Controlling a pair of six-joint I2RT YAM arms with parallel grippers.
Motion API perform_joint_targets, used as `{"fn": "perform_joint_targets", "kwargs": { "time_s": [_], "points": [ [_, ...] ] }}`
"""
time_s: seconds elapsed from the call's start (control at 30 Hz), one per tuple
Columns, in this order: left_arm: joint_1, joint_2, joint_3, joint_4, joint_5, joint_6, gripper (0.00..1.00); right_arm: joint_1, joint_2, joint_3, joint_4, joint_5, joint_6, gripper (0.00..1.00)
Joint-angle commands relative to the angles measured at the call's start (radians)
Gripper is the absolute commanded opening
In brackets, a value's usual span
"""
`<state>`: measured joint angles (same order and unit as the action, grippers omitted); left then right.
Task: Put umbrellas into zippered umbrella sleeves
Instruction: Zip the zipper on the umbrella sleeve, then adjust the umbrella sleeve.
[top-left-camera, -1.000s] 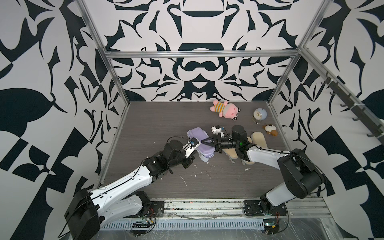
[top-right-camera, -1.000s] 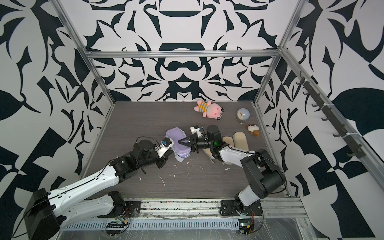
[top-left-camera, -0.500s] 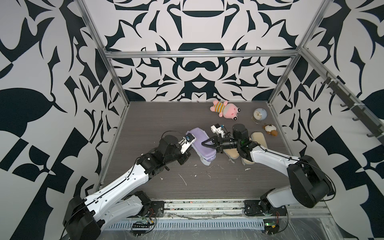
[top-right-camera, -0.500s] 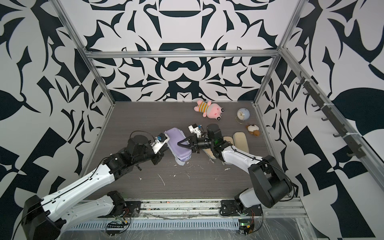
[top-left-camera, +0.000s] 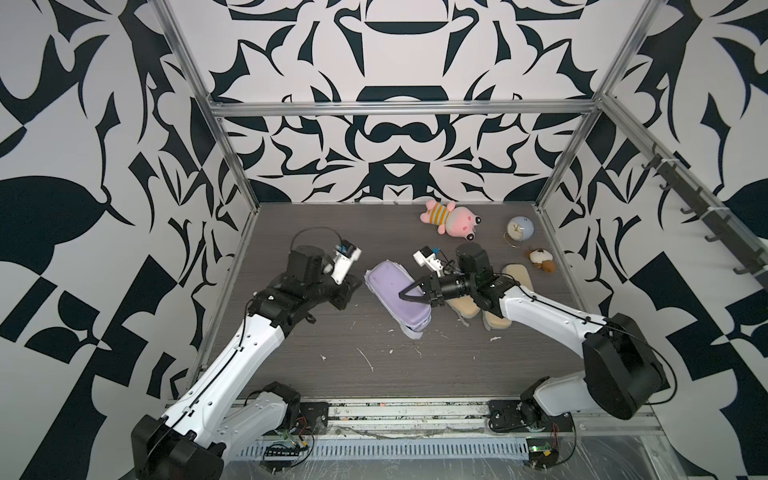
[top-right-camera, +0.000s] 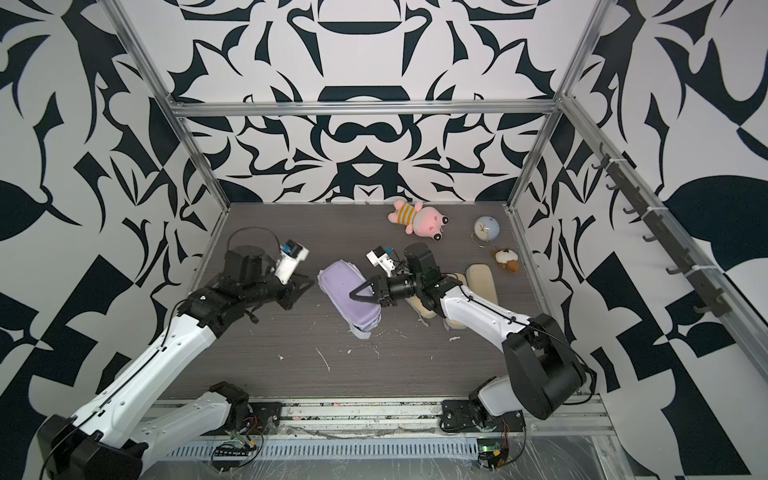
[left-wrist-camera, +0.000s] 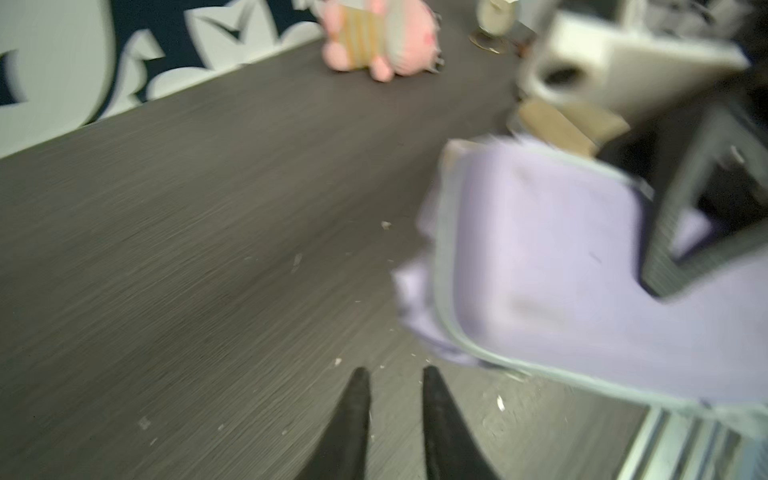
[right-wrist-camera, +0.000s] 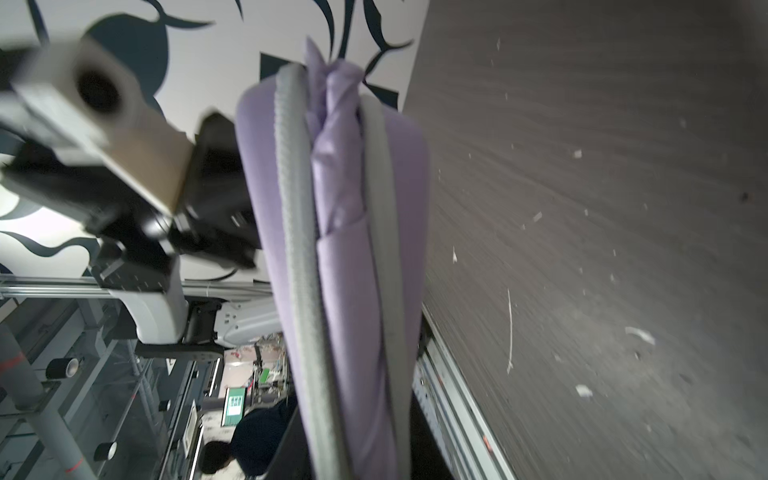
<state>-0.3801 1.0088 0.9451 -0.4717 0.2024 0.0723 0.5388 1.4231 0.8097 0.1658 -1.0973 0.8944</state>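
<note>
Lavender zip-edged clamshell sleeve (top-left-camera: 386, 284) w/ lavender fabric umbrella (right-wrist-camera: 336, 187) inside is being clamped by R gripper (top-left-camera: 409, 294); L gripper (left-wrist-camera: 395, 370) is being held parted, empty.

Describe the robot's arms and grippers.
The left arm and right arm have white links and black joints. The left gripper and right gripper are black with two tapered pointed fingers. White boxy cameras top both wrists; a black cable loops over the left.
</note>
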Motion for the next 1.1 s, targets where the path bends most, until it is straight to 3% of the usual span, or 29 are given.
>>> {"fn": "perform_joint_targets", "kwargs": {
  "time_s": [0.0, 0.1, 0.17, 0.27, 0.4, 0.5, 0.6, 0.8, 1.07],
  "points": [
    [0.041, -0.019, 0.047, 0.014, -0.006, -0.203, 0.51, -0.012, -0.015, -0.037, 0.096, -0.048, 0.08, 0.0],
    [0.055, -0.007, 0.03, 0.003, 0.001, -0.382, 0.58, -0.048, 0.011, -0.064, 0.314, 0.072, 0.23, 0.0],
    [0.055, -0.022, -0.022, 0.082, 0.052, -0.532, 0.63, -0.059, 0.018, -0.105, 0.47, 0.216, 0.323, 0.0],
    [0.032, -0.054, -0.192, 0.366, 0.141, -0.859, 0.71, -0.037, 0.037, -0.192, 0.712, 0.473, 0.43, 0.0],
    [-0.085, -0.045, -0.387, 0.665, 0.066, -1.112, 0.84, 0.033, 0.043, -0.278, 0.835, 0.767, 0.456, 0.0],
    [-0.192, -0.004, -0.449, 0.825, -0.015, -1.2, 0.92, 0.105, 0.035, -0.307, 0.856, 0.947, 0.448, 0.0],
    [-0.242, 0.051, -0.47, 0.915, -0.049, -1.241, 0.97, 0.16, 0.038, -0.321, 0.895, 1.079, 0.451, 0.0],
    [-0.277, 0.195, -0.486, 1.115, -0.04, -1.326, 0.97, 0.245, 0.054, -0.294, 0.932, 1.231, 0.486, 0.0],
    [-0.338, 0.338, -0.476, 1.238, -0.056, -1.369, 0.93, 0.3, 0.076, -0.252, 0.97, 1.4, 0.535, 0.0]
  ]
}}
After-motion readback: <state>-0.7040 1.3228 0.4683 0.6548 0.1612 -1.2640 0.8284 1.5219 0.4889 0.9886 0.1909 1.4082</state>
